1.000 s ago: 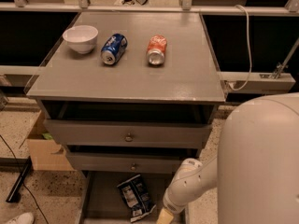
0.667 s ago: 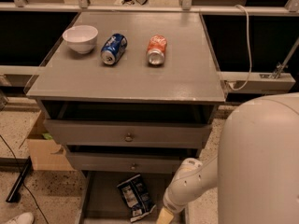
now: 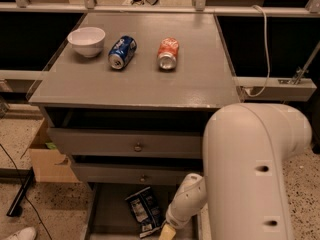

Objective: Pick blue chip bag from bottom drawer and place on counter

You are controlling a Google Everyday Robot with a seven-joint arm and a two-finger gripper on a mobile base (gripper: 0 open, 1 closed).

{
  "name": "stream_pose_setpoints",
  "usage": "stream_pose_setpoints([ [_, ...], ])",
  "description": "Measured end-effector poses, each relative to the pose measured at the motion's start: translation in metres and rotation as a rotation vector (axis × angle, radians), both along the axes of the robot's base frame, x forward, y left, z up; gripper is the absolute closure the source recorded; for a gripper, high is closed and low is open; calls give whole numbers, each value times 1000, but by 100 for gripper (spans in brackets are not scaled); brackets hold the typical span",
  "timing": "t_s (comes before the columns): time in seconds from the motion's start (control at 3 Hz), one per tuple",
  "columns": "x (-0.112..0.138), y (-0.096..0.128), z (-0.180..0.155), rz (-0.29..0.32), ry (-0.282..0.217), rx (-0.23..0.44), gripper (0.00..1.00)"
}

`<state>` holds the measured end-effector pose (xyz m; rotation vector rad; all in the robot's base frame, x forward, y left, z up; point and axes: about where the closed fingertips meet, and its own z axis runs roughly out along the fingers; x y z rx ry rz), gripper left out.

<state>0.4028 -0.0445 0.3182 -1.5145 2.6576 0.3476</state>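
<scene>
The arm is bending down into the bottom drawer, its gripper hanging at the front edge just beside the blue chip bag — spread or pinching, I cannot tell. The bag is lying flat mid-drawer.

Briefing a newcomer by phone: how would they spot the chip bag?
Below the flat grey counter, find the pulled-out bottom drawer. The crinkled navy foil chip bag with white lettering lies in it, left of the gripper; the blue soda can sits up top.
</scene>
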Motion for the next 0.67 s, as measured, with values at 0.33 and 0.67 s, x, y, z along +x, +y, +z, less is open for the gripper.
stream_pose_setpoints([
  [0.33,-1,14,-38,-10,45,6,0],
  [0.67,-1,13,-38,-10,47,6,0],
])
